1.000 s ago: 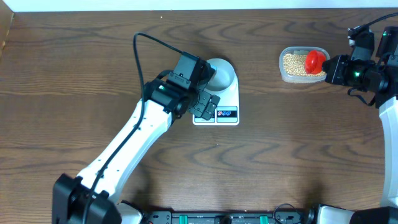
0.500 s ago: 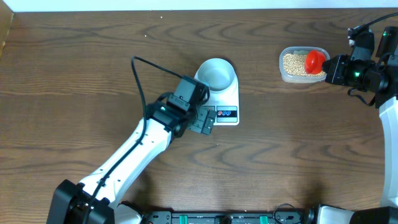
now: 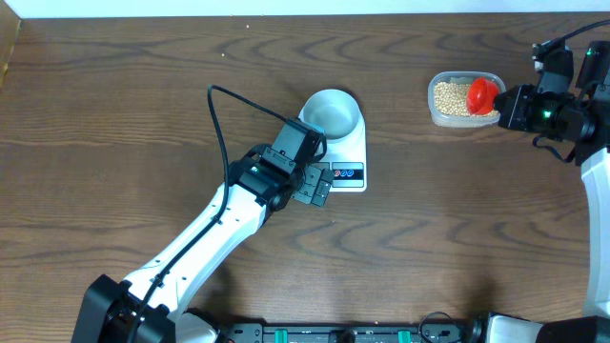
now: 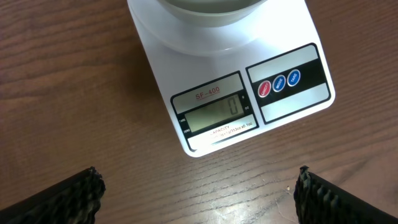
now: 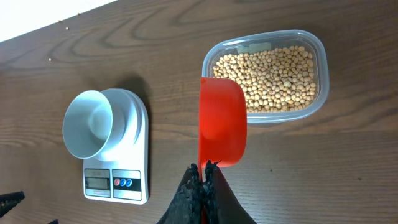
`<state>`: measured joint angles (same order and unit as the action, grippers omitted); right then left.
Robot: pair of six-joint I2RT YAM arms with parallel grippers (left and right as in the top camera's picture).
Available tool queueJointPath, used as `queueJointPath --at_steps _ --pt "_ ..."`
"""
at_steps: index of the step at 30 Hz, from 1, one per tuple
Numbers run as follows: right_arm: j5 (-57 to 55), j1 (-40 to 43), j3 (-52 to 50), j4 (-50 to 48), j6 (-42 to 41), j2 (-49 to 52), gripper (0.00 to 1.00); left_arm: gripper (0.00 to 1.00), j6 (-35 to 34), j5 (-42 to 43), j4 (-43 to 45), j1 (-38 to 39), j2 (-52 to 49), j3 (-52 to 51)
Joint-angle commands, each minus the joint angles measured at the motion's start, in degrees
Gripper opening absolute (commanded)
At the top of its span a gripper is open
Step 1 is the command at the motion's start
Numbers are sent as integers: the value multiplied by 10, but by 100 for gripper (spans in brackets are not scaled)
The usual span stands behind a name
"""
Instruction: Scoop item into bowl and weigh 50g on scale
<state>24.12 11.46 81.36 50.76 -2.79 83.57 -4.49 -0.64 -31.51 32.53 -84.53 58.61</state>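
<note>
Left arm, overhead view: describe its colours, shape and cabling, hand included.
The left arm has white tubular links with black joints and a black base. A black cable loops off it. Its hand is black, with textured fingers.

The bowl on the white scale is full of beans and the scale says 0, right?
No. The bowl on the white scale is empty, as the right wrist view shows; the beans are in the clear tub. The scale does say 0.
</note>
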Motion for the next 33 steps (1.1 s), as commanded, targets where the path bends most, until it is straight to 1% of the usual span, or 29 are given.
queueJointPath --at_steps 1,22,33 --pt "0 2 9 0 7 -4 1 100 3 -14 -1 1 0 3" --pt "0 2 9 1 8 -4 1 100 3 -14 -1 1 0 3" --pt "0 2 9 4 27 -4 1 100 -3 -14 -8 1 0 3"
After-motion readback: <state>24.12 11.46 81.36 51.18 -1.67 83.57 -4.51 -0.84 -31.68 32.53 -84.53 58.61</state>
